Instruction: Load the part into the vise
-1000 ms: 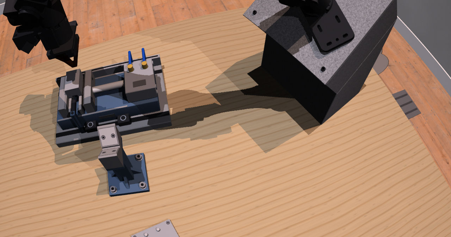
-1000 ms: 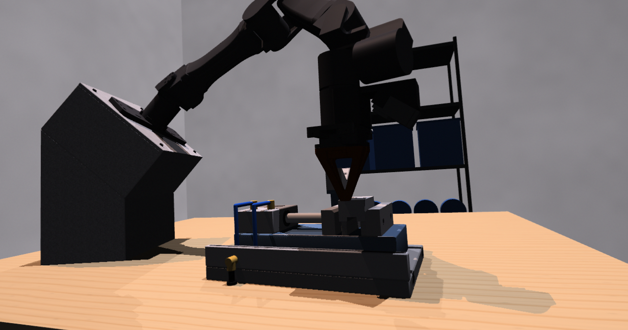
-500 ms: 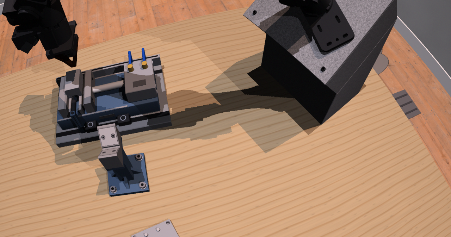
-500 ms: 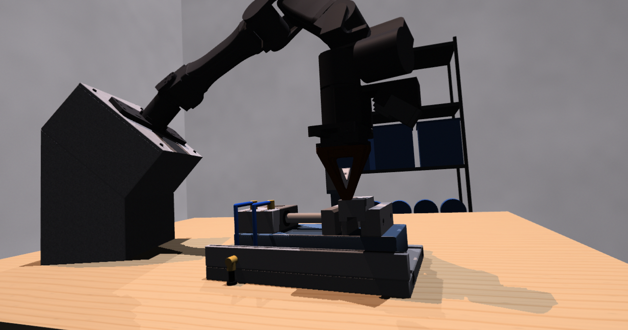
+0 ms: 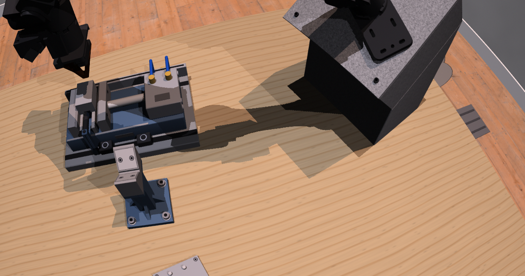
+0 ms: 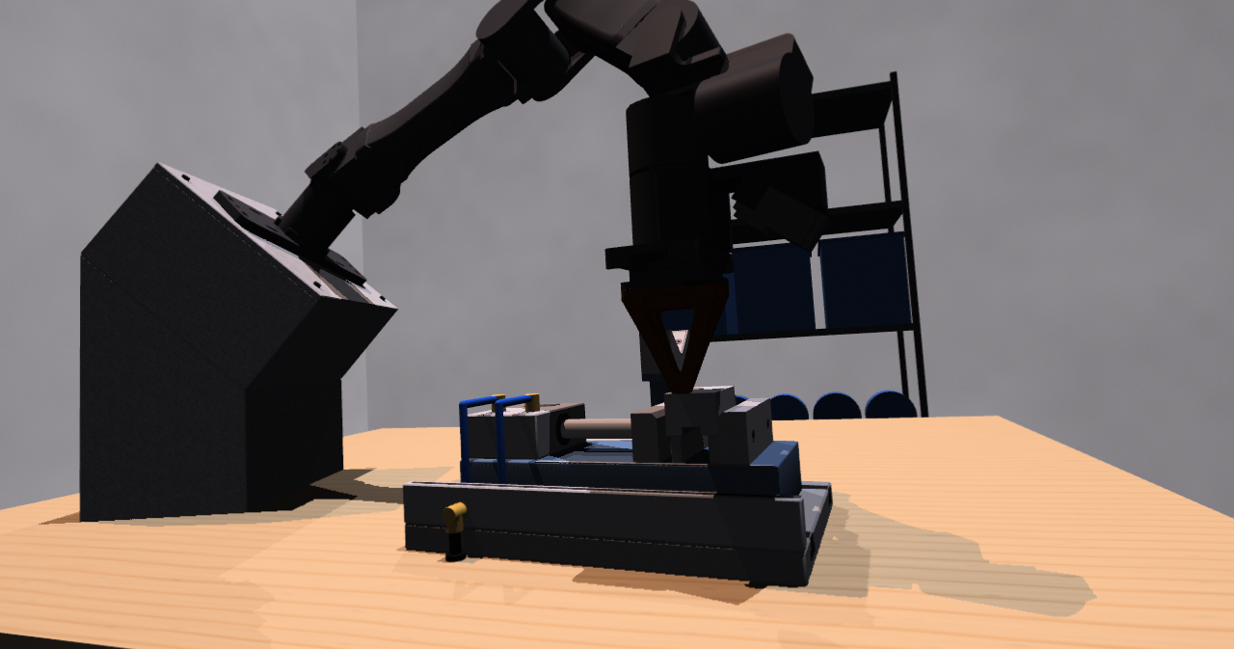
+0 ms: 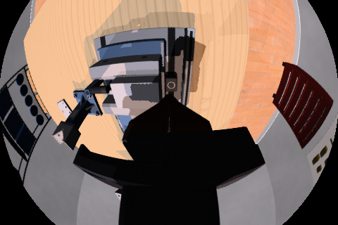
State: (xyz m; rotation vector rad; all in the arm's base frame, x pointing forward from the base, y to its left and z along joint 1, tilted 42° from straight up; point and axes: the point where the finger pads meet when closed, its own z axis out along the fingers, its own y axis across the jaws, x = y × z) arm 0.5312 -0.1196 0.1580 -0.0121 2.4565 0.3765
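The part (image 5: 85, 100) (image 6: 695, 412) (image 7: 120, 92) is a grey block lying lengthwise between the fixed jaw (image 5: 73, 118) (image 6: 748, 431) (image 7: 132, 68) and the moving jaw (image 5: 103, 107) (image 6: 649, 435). Its slot appears to face down. The work stop (image 5: 86, 120) (image 7: 100, 88), a dark short rod, is at one end of the part; whether they touch is too small to tell. Contact with the fixed jaw and the low bars is also unclear. My gripper (image 5: 85, 76) (image 6: 682, 389) (image 7: 169, 98) is shut and empty, pointing down beside the part's other end, near its top height.
The V-block (image 5: 126, 158) (image 7: 66, 135) stands on a blue-footed post beside the vise. The infeed plate (image 5: 183, 268) (image 7: 64, 108) lies beyond it. The air cylinder (image 5: 162, 103) (image 6: 513, 432) has blue hoses that bend over and run down its side. The robot's pedestal (image 5: 341, 90) (image 6: 180, 386) is on the cylinder's side.
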